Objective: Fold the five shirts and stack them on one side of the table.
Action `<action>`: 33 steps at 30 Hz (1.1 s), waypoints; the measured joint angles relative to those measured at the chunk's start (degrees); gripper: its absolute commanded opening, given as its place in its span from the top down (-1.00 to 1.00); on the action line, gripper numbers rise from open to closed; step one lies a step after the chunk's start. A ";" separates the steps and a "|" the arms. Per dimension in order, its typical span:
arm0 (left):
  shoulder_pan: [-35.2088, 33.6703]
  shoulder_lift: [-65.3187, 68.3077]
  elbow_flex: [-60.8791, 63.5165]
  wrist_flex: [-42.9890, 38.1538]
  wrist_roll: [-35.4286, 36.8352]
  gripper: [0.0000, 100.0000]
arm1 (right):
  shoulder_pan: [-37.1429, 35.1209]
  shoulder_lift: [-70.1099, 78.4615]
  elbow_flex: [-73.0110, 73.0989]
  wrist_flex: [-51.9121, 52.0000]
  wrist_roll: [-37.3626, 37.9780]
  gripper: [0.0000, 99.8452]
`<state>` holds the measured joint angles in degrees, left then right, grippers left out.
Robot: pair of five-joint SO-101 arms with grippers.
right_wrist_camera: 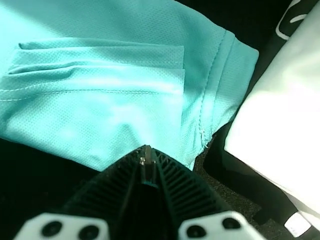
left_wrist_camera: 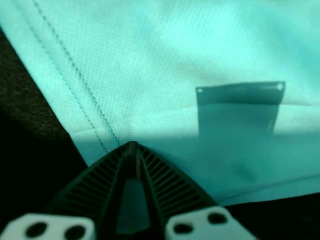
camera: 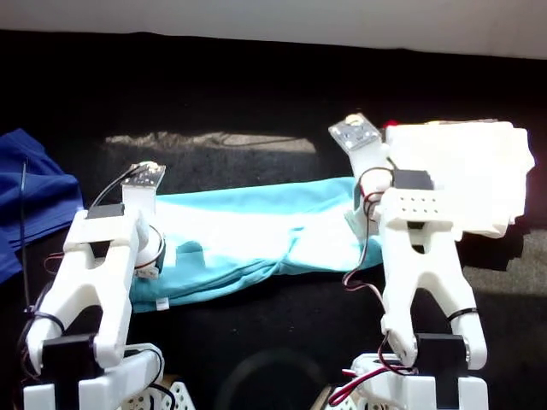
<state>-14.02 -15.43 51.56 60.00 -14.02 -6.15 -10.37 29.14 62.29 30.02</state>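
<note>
The left gripper has its jaws drawn fully together, the ribbed black fingertips meeting in a point right at the stitched hem of the teal shirt, and it appears to pinch that edge. The right gripper is likewise closed tip to tip, nipping the shirt's border just beside a hemmed sleeve.

In the high view the teal shirt lies flat on the black table, stretched between the two arms. Its long axis runs side to side across the table, with one end under the left arm and the other under the right arm. The near edge is rumpled, with a fold creasing the middle, while the far edge runs fairly straight.

A stack of folded white shirts sits on the right side of the table, just beyond the right arm. In the right wrist view it lies next to the teal sleeve. A dark blue shirt lies bunched at the table's left edge, apart from the teal one
</note>
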 measured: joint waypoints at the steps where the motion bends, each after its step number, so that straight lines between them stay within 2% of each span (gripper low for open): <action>1: 0.00 -1.85 0.00 1.41 0.00 0.98 | 0.62 0.00 2.29 -3.52 0.00 0.99; 5: 0.00 -9.41 0.00 4.48 0.00 0.98 | 4.04 2.99 8.09 -14.42 0.00 0.99; 10: -1.67 -12.84 0.00 4.84 0.00 0.98 | 8.44 4.84 8.26 -16.26 0.00 0.99; 13: -2.55 -12.31 0.00 4.84 0.00 0.96 | 9.23 4.84 6.51 -13.36 0.00 0.99; 16: -2.81 -9.76 -0.09 4.84 0.00 0.82 | 9.32 3.08 4.57 -9.93 0.00 0.99; 22: -7.91 -4.66 -8.44 7.56 5.10 0.57 | 7.38 -11.78 4.48 -3.34 -1.41 0.99; 28: -10.64 3.52 -15.74 11.96 5.89 0.56 | 7.12 -28.84 5.27 6.15 -6.24 0.99; 33: -10.64 10.55 -21.80 12.84 5.89 0.57 | 7.12 -37.27 12.92 7.47 -6.59 0.99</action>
<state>-24.66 -4.88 29.76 72.84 -8.13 0.97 -47.65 42.07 69.76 23.43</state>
